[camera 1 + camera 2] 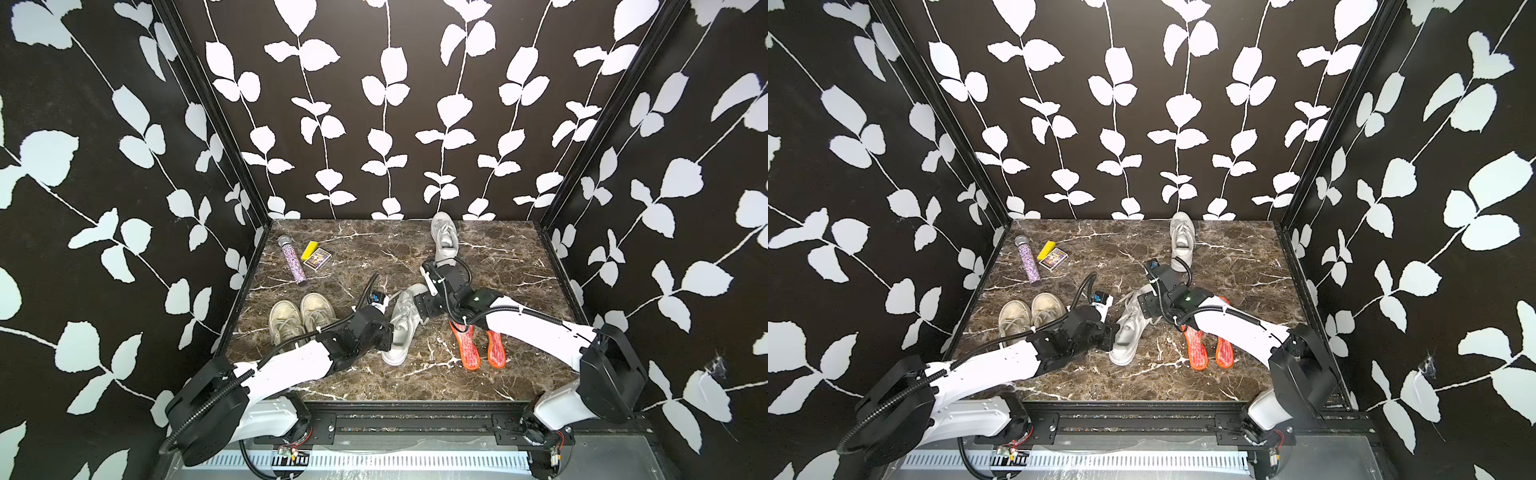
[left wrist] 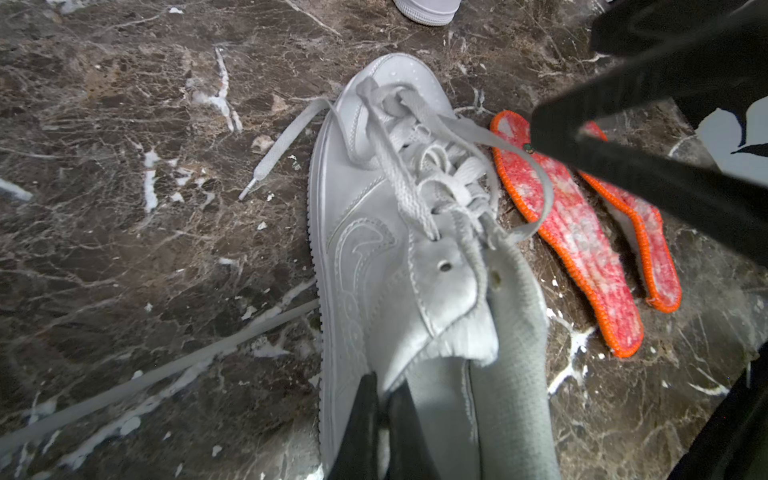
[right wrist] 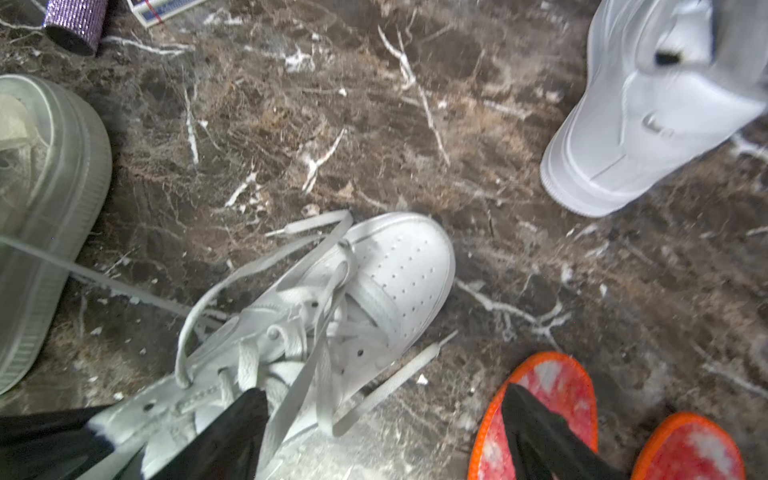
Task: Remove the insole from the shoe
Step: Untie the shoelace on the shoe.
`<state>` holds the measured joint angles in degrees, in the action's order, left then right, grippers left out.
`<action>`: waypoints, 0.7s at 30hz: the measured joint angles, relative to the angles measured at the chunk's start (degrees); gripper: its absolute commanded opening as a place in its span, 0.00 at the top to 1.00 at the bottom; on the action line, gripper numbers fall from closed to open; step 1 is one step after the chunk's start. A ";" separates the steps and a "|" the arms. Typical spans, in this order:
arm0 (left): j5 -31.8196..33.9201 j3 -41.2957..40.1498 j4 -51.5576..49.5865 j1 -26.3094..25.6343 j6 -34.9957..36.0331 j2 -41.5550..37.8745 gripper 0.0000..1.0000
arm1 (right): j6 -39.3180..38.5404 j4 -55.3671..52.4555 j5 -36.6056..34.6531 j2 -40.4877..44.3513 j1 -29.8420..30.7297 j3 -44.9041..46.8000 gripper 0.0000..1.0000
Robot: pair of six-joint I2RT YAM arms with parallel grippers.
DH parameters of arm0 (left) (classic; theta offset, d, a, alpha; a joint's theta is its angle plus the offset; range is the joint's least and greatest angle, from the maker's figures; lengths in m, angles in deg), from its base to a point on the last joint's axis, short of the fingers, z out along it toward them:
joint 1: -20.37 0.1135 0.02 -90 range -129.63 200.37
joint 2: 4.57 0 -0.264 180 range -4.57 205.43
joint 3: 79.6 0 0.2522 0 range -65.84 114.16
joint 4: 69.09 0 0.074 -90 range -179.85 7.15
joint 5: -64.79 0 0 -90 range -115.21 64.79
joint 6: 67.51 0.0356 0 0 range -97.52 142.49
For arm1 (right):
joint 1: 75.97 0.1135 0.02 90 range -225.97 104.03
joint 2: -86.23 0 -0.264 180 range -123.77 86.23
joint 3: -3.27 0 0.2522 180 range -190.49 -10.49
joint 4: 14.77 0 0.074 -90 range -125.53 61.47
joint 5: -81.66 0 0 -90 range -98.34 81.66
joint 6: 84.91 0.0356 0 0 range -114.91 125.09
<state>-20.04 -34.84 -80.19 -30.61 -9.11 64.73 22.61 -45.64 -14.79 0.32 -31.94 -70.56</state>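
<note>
Now L pincer (image 2: 384, 428) tight on shoe (image 2: 374, 249) collar; R pincer (image 3: 386, 436) wide, insole (image 3: 557, 378) just beside.

black walls (image 1: 374, 124) printed with white leaf vines enclose a brown marble tabletop (image 1: 498, 257)

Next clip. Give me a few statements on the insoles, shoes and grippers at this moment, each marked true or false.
1. Two orange insoles lie on the table, outside any shoe. True.
2. The left gripper is open, clear of the white shoe. False: it is shut on that shoe's collar.
3. The right gripper grips an insole. False: its jaws stand open, holding nothing.
4. A second white shoe stands near the back wall. True.
5. The beige sneakers sit on the right arm's side. False: they are on the left arm's side.
</note>
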 measured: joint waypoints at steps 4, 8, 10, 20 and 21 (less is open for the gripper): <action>0.00 0.00 0.00 0.00 0.04 0.00 1.00 | 2.03 -1.05 2.23 0.98 0.00 0.00 0.16; -0.07 0.00 0.00 0.00 0.13 0.00 1.00 | 4.09 -1.51 4.02 1.03 0.00 -0.66 0.22; -0.07 0.00 0.00 0.00 0.13 0.00 1.00 | 4.85 -1.79 4.28 0.13 0.00 -1.86 0.27; -0.04 0.00 0.00 0.00 0.15 -0.02 1.00 | 7.13 -4.24 6.05 -6.93 0.00 -6.05 0.56; -0.04 0.00 0.00 0.00 0.15 -0.02 1.00 | 7.30 -4.74 6.23 -7.67 0.00 -6.32 0.62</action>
<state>-20.09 -34.84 -80.19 -30.61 -8.96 64.71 29.91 -50.38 -8.56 -7.35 -31.94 -76.88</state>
